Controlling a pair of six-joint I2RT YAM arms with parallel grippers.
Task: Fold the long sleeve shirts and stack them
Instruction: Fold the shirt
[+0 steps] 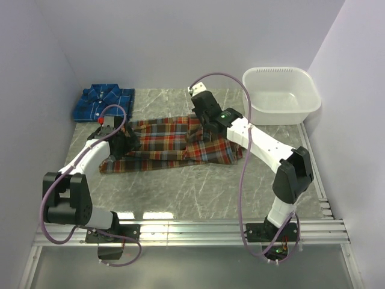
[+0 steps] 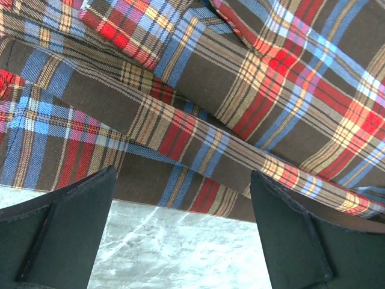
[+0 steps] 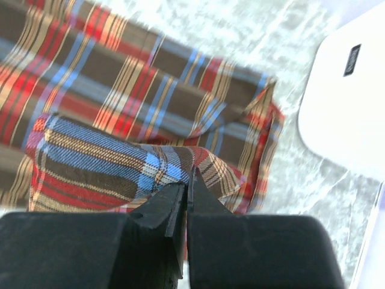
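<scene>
The red-orange plaid shirt lies spread across the middle of the table. The blue plaid shirt lies folded at the back left. My left gripper is open at the red shirt's left end; in the left wrist view its fingers straddle the shirt's hem above bare table. My right gripper is shut on a raised fold of the red shirt near its back edge, and lifts it off the flat cloth.
A white plastic tub stands at the back right; its rim shows in the right wrist view. Grey walls close in the left, back and right. The marble table shows in front of the shirt.
</scene>
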